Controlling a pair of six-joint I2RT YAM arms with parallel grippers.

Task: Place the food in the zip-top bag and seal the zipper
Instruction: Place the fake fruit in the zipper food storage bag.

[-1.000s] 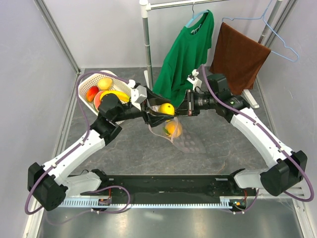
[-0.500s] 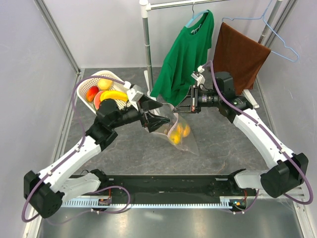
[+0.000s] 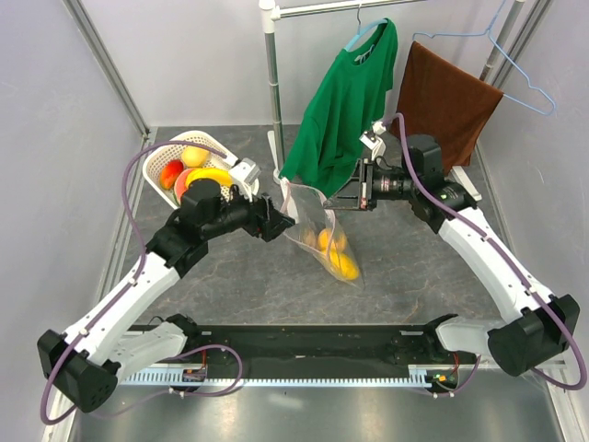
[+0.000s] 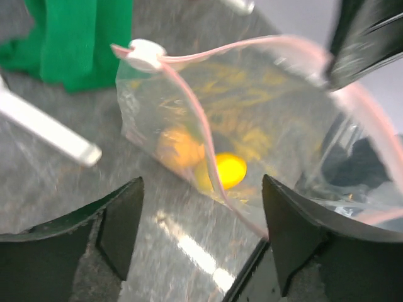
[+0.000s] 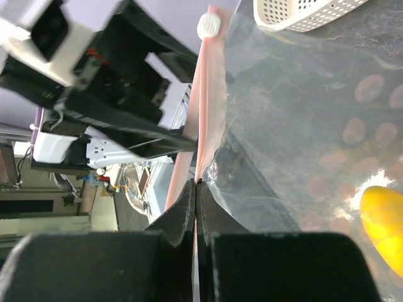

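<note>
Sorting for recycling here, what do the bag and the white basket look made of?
The zip-top bag looks like thin clear plastic film, glossy and crinkled, with fruit showing through. The basket seems rigid white moulded plastic, fairly matte, pierced with rows of small holes.

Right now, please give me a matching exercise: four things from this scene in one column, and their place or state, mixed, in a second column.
1 left pincer
2 right pincer
3 banana bunch
4 zip-top bag

a in the white basket
b shut on the zipper
c open, empty
d holding yellow fruits

Pairs: 1-c, 2-b, 3-a, 4-d
</note>
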